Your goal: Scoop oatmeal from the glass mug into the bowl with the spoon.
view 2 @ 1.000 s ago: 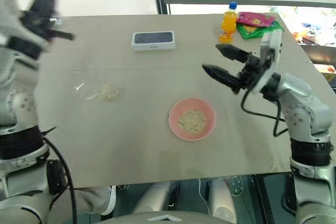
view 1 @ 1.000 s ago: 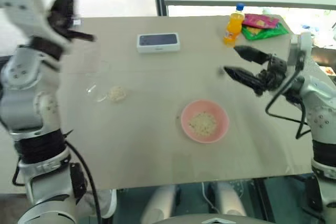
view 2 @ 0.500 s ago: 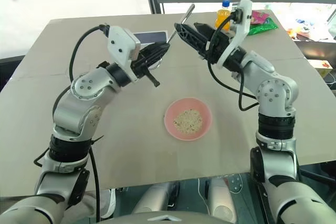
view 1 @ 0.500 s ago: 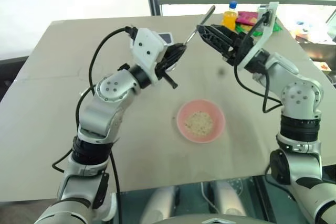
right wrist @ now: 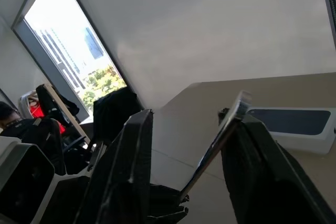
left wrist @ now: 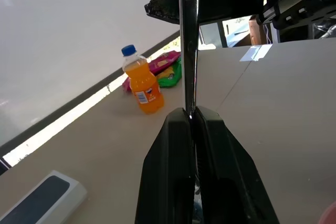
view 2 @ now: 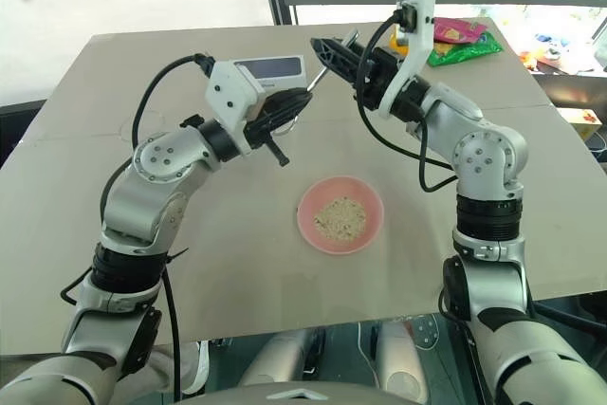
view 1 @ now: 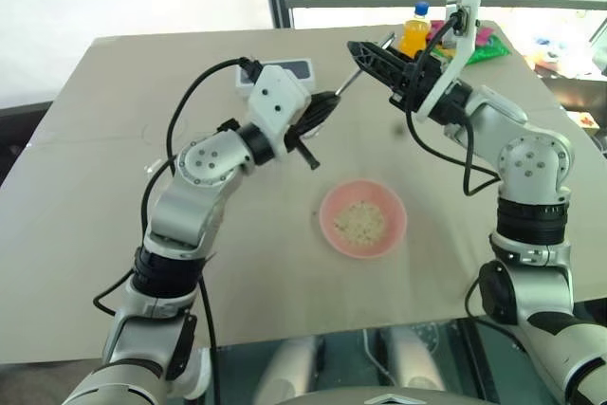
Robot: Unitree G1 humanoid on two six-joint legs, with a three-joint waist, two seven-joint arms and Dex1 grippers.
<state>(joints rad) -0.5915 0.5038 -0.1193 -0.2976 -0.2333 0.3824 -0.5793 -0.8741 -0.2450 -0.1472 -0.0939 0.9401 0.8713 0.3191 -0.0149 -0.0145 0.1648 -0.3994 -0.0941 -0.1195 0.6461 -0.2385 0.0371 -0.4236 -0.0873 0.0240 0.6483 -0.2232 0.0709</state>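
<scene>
While the left gripper point(left wrist: 193, 116) pinches the spoon point(view 1: 347, 82) with fingers fully shut, its slim shiny handle runs up toward 1 o'clock above the desk point(view 1: 114, 234). Right gripper point(view 1: 372, 52) fingers, narrower than half a second ago, flank the handle's free end; contact unclear. Smooth round pink bowl point(view 1: 364, 220) holds flaky oatmeal point(view 1: 360, 221), at 6 o'clock of the spoon.

bare table point(view 1: 114, 225) around bowl point(view 1: 363, 219), bottle point(view 1: 414, 32) behind
</scene>
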